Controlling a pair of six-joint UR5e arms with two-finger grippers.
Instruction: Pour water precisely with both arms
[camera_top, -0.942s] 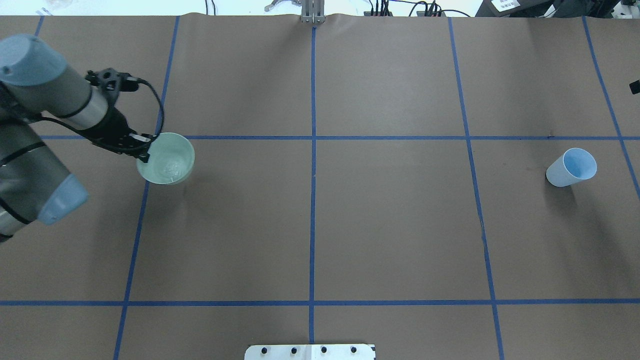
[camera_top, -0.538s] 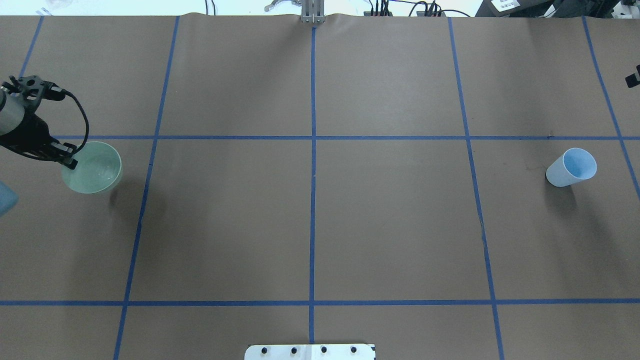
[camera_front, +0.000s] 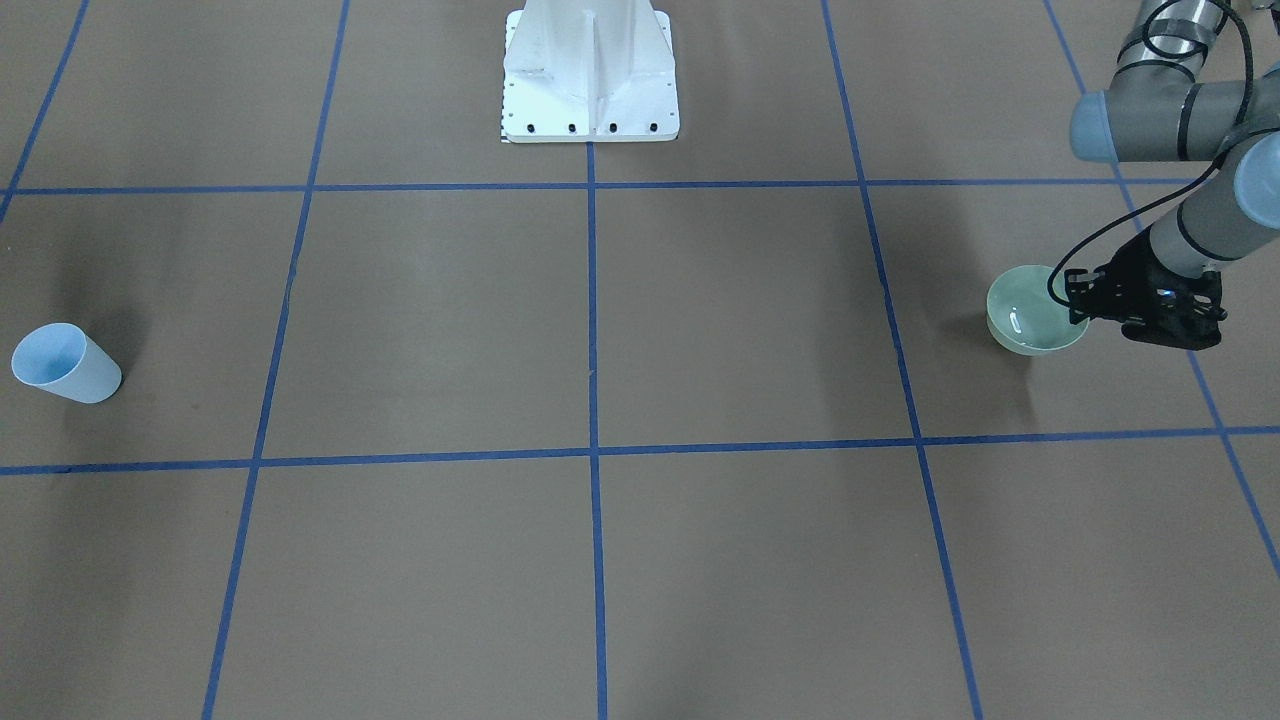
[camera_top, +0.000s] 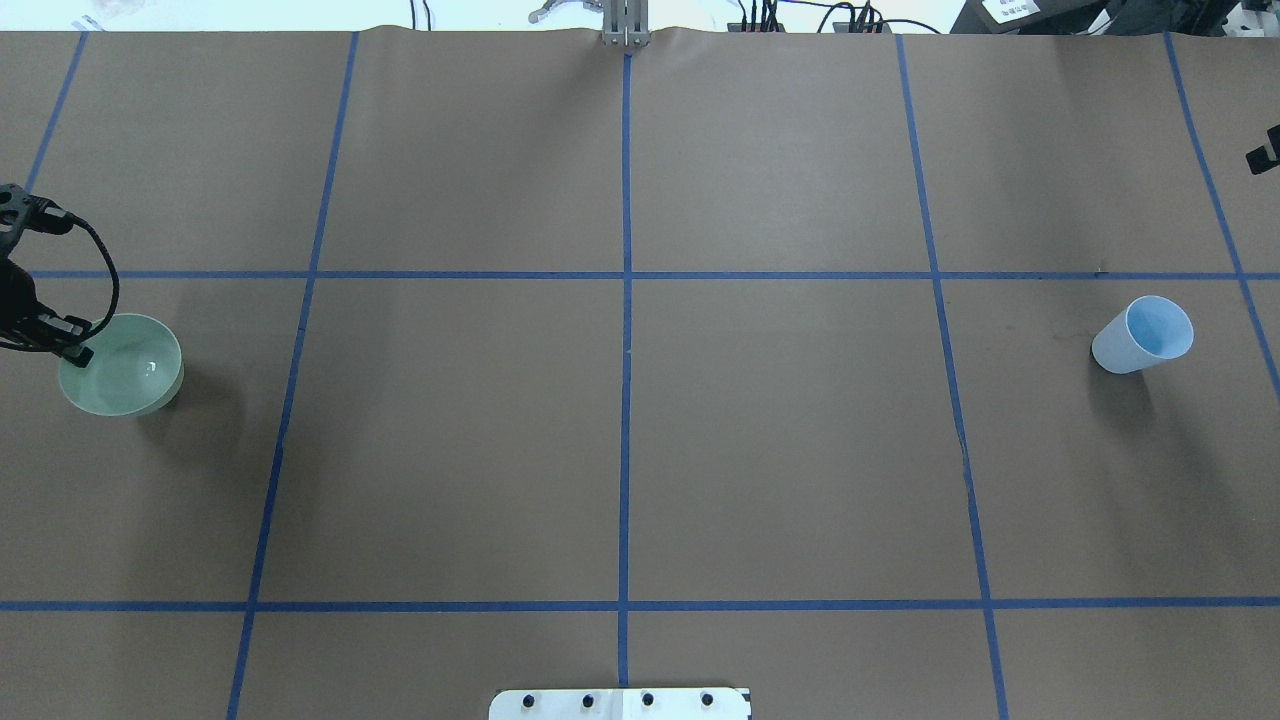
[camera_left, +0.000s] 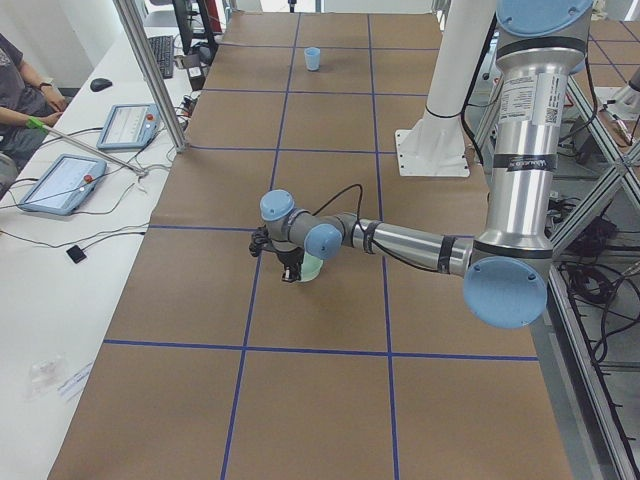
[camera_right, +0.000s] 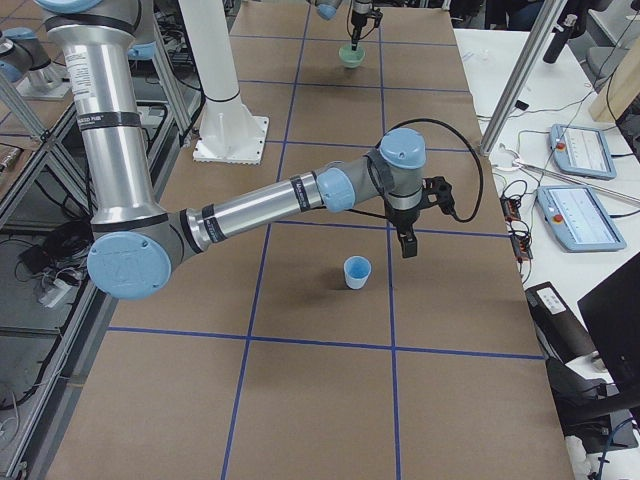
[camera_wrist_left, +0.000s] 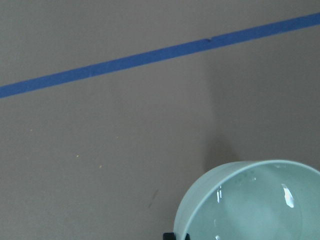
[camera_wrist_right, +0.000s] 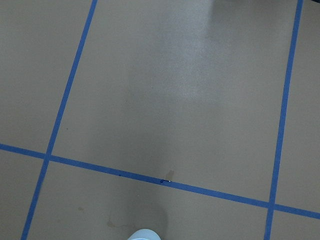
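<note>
A pale green bowl (camera_top: 125, 380) holding some water is at the table's far left. It also shows in the front view (camera_front: 1035, 320), the left side view (camera_left: 313, 268) and the left wrist view (camera_wrist_left: 250, 205). My left gripper (camera_top: 75, 350) is shut on its rim, also seen in the front view (camera_front: 1082, 305). I cannot tell whether the bowl rests on the table. A light blue cup (camera_top: 1145, 335) stands at the far right, also in the front view (camera_front: 65, 365). My right gripper (camera_right: 408, 240) hangs just beyond the cup (camera_right: 357, 272), apart from it; it is open.
The white pedestal (camera_front: 590, 75) stands at the robot's side of the table. Blue tape lines (camera_top: 625, 400) divide the brown table cover into squares. Tablets (camera_left: 60, 180) and cables lie on a white bench beside the table.
My left gripper has carried the green bowl leftward and slightly nearer in the overhead view, toward the table's left end. The blue cup has not moved.
</note>
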